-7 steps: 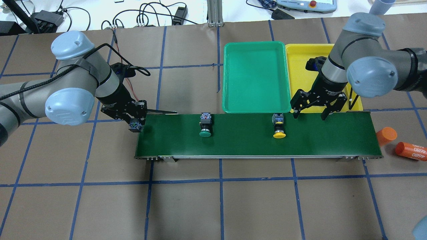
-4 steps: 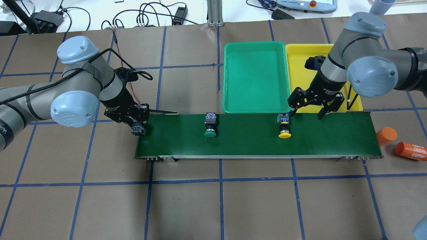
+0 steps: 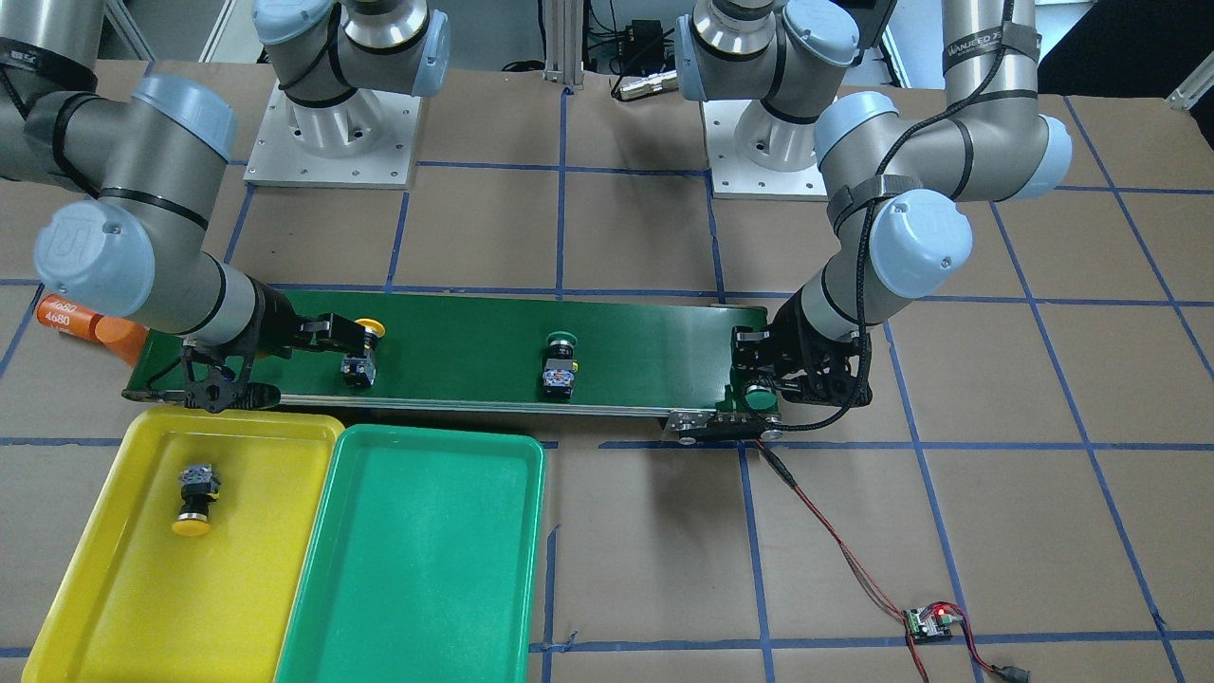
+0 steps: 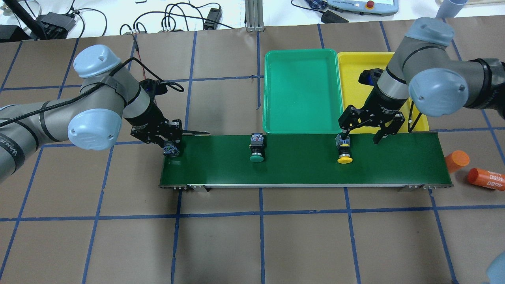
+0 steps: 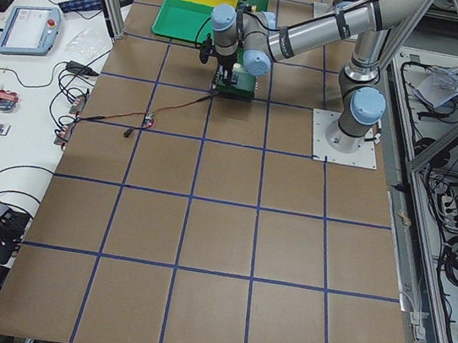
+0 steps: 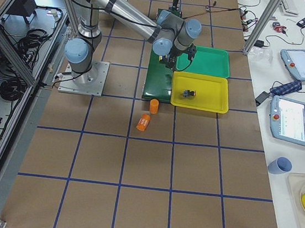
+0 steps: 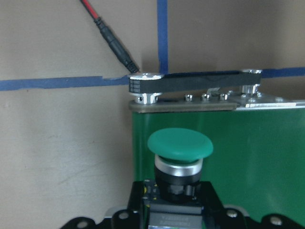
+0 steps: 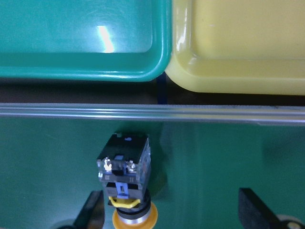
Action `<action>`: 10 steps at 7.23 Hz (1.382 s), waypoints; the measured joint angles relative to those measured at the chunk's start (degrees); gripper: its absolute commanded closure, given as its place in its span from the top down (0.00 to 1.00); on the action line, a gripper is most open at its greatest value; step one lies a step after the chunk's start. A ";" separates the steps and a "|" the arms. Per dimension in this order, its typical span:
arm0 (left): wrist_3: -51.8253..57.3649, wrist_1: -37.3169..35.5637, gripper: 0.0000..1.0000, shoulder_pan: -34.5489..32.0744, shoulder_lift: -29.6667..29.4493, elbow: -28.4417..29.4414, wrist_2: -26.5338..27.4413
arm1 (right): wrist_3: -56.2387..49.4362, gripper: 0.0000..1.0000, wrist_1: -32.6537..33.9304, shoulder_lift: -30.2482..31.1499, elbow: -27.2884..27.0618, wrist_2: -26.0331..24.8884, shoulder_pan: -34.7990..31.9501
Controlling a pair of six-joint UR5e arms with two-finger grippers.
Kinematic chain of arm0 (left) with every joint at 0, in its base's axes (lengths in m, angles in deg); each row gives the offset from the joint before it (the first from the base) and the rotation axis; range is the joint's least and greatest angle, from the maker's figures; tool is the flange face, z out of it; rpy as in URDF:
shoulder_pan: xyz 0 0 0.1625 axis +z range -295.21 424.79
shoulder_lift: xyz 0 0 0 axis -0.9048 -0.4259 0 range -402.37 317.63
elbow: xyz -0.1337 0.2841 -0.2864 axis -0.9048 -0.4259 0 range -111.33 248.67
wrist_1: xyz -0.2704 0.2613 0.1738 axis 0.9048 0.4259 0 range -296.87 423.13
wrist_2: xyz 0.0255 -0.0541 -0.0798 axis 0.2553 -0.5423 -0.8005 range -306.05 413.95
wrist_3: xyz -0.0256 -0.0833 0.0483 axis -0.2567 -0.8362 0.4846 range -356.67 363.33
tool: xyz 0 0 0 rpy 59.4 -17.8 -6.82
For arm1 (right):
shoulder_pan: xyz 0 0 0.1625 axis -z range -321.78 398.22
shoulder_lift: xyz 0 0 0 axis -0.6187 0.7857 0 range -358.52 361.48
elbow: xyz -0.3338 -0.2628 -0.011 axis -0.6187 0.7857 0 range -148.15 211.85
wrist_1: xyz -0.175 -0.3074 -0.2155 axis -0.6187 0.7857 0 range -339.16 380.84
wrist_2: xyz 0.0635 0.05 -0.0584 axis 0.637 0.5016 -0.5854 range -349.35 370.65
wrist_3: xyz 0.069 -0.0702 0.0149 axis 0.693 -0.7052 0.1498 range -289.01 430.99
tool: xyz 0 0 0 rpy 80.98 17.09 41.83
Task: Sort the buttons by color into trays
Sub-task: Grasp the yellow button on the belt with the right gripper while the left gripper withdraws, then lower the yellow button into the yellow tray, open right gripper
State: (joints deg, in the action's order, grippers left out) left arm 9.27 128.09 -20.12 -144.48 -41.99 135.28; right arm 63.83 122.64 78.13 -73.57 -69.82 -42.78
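My left gripper (image 4: 172, 149) is shut on a green-capped button (image 7: 180, 145) and holds it over the left end of the conveyor belt (image 4: 300, 169). A second green button (image 4: 256, 152) lies on the belt's middle. A yellow-capped button (image 4: 344, 154) lies on the belt further right. My right gripper (image 4: 360, 135) is open just above it; in the right wrist view the button (image 8: 125, 162) sits between the fingers, close to the left one. Another yellow button (image 3: 194, 498) lies in the yellow tray (image 4: 353, 79). The green tray (image 4: 302, 90) holds nothing.
Two orange cylinders (image 4: 457, 159) (image 4: 486, 178) lie on the table off the belt's right end. A red-black wire (image 3: 835, 541) runs from the belt's left end to a small circuit board (image 3: 929, 621). The two trays touch along the belt's far side.
Both buttons on the belt have moved to the right. My left gripper has moved right over the belt's end with its green button. My right gripper has shifted slightly left, and the yellow button has come between its fingers.
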 measured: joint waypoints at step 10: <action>-3.71 18.94 1.00 -3.76 11.31 16.28 9.66 | 0.76 0.18 -0.47 -2.06 0.06 -4.75 -0.03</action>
State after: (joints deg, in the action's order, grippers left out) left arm 5.55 147.03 -23.88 -133.17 -25.71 144.94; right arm 64.59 122.17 76.07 -73.51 -74.57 -42.82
